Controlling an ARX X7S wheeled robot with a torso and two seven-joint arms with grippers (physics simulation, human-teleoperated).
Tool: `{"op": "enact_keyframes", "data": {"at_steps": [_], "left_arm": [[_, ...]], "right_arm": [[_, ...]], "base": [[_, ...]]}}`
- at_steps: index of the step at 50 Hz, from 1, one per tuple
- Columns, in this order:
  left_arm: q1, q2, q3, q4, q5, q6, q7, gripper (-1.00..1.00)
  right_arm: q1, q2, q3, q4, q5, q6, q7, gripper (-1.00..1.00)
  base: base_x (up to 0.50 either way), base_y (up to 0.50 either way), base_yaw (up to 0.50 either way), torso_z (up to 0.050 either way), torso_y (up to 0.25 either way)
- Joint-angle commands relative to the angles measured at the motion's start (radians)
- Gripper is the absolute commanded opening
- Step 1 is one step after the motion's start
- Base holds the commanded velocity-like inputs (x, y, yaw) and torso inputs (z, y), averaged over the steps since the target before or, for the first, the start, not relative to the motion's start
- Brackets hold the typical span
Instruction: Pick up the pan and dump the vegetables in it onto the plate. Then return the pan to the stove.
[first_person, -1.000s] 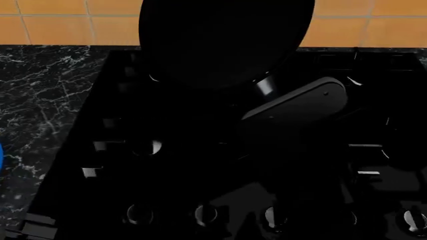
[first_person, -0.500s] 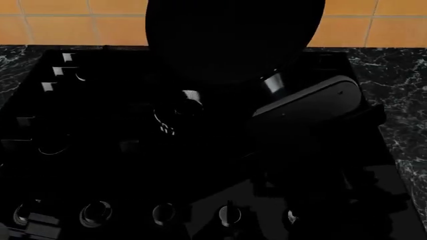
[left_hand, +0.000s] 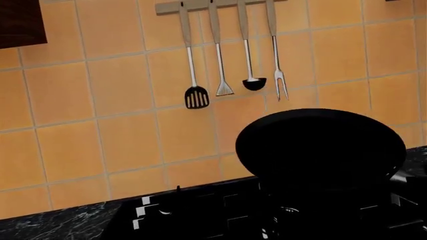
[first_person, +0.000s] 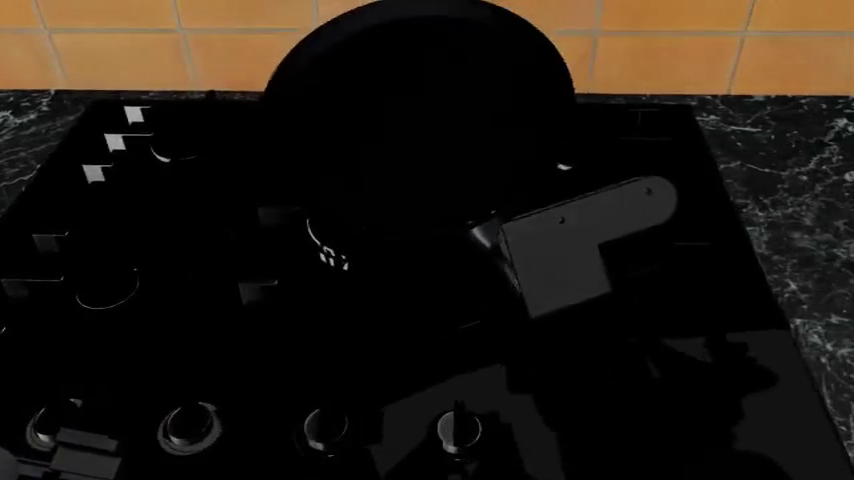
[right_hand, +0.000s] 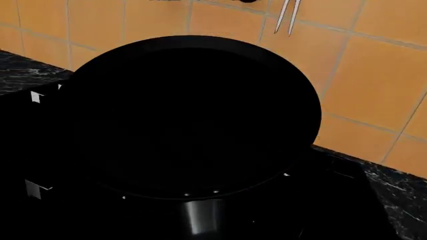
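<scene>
The black pan (first_person: 420, 120) hangs over the back of the stove (first_person: 200, 300), slightly tilted. My right gripper (first_person: 497, 238) is at its near right rim, shut on the glossy handle (right_hand: 200, 217). In the right wrist view the pan (right_hand: 193, 115) fills the middle and no garlic bulb shows inside it. The left wrist view shows the pan (left_hand: 320, 147) from the side, above the grates. The garlic bulb and the blue plate are out of view. My left gripper's fingertips show at the head view's lower left corner.
A row of silver-rimmed knobs (first_person: 191, 428) runs along the stove's near edge. Black marble counter (first_person: 801, 200) lies right of the stove. An orange tiled wall with hanging metal utensils (left_hand: 227, 75) stands behind it.
The head view swung right, so the blue plate at the left edge dropped out of sight. Then the pan came down and toward the stove, and my right gripper turned with it.
</scene>
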Motion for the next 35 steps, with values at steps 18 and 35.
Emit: {"op": "enact_keyframes", "data": {"at_steps": [18, 35], "left_arm": [[0.003, -0.013, 0.016, 0.02, 0.016, -0.017, -0.027, 1.0], [0.029, -0.011, 0.017, -0.018, 0.017, 0.032, -0.021, 1.0]], "right_arm": [[0.02, -0.144, 0.103, 0.34, -0.022, -0.269, -0.153, -1.0], [0.106, -0.21, 0.017, 0.582, -0.094, -0.361, -0.201, -1.0]], "base": [[0.0, 0.0, 0.0, 0.001, 0.003], [0.0, 0.0, 0.0, 0.001, 0.003]]}}
